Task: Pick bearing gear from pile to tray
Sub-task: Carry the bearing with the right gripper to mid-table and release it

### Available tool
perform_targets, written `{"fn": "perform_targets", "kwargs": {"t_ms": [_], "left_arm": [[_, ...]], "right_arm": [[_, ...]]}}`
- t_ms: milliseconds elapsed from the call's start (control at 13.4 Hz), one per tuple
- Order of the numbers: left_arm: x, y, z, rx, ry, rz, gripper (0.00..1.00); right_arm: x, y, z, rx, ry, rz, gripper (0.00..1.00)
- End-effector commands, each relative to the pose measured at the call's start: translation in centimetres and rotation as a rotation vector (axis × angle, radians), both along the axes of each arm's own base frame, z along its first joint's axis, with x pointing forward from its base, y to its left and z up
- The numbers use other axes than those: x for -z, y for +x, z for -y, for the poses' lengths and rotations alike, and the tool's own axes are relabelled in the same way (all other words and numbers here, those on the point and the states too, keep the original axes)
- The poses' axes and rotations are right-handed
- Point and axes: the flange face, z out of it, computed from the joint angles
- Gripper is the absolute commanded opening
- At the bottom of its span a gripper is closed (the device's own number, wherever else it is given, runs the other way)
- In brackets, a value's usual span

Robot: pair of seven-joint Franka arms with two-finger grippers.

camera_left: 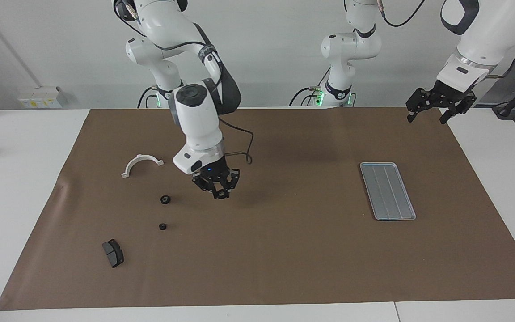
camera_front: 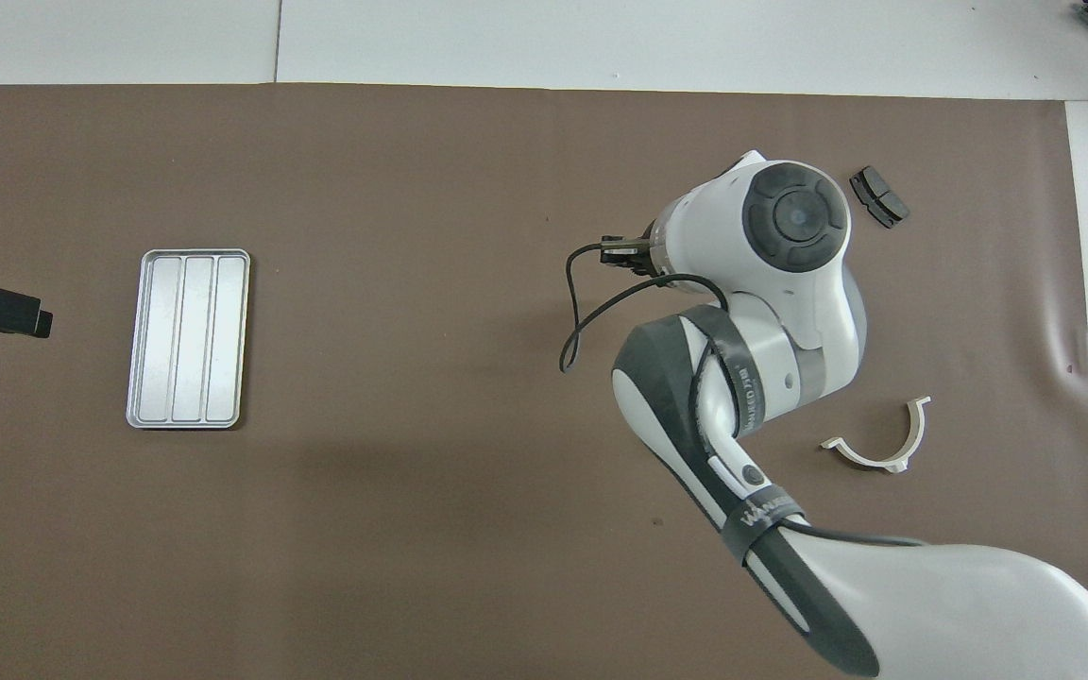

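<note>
Right tool point(camera_left: 221, 193) lifted over bare brown mat point(camera_left: 284, 250), fingertips pinched on a small black bearing gear point(camera_left: 221, 194), close to the pile at the right arm's end of the tabletop point(camera_left: 16, 188). Left in the pile: one black gear point(camera_left: 165, 199) flat on the mat, a second smaller gear point(camera_left: 162, 226) farther from the robots, a dark grey brake pad point(camera_left: 113, 253) farthest out, and a white half-ring bracket point(camera_left: 141, 163) nearest the robots. Both loose gears hidden under the right arm in the overhead view. Silver ridged tray point(camera_left: 387, 191) flat on the mat toward the left arm's end, well apart from the pile. Left tool point(camera_left: 432, 114) waiting high over the mat's corner at its own end, fingers spread wide, holding nothing.
</note>
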Motion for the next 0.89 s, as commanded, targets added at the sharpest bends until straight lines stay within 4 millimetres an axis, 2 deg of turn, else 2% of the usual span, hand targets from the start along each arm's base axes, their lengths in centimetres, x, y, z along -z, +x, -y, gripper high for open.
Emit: {"fn": "perform_targets", "kwargs": {"t_ms": [0, 149, 223, 372, 447, 521, 596, 745, 819], "left_arm": [[-0.2, -0.9, -0.3, -0.011, -0.011, -0.005, 1.0], [-0.2, -0.9, -0.3, -0.011, -0.011, -0.005, 1.0], [-0.2, -0.9, -0.3, -0.011, -0.011, -0.005, 1.0], [-0.2, -0.9, -0.3, -0.011, -0.011, -0.005, 1.0], [-0.2, -0.9, -0.3, -0.011, -0.011, -0.005, 1.0], [-0.2, -0.9, -0.3, -0.011, -0.011, -0.005, 1.0], [-0.2, -0.9, -0.3, -0.011, -0.011, -0.005, 1.0], [-0.2, -0.9, -0.3, -0.011, -0.011, -0.005, 1.0], [-0.2, -0.9, -0.3, -0.011, -0.011, -0.005, 1.0]], "right_arm": [[3.9, -1.1, -7.1, 0.066, 0.03, 0.004, 0.0], [5.9, -0.6, -11.0, 0.104, 0.047, 0.008, 0.0], [6.7, -1.2, -12.3, 0.111, 0.047, 0.001, 0.0], [8.1, -2.1, -14.0, 0.102, 0.062, 0.015, 0.0], [9.1, -2.1, -14.5, 0.107, 0.073, 0.028, 0.0], [9.2, -1.9, -14.4, 0.11, 0.08, 0.04, 0.0], [9.3, -1.8, -14.3, 0.112, 0.083, 0.044, 0.11], [10.2, -2.4, -14.1, 0.113, 0.072, 0.027, 0.6], [10.2, -2.2, -13.8, 0.114, 0.067, 0.029, 0.97]]}}
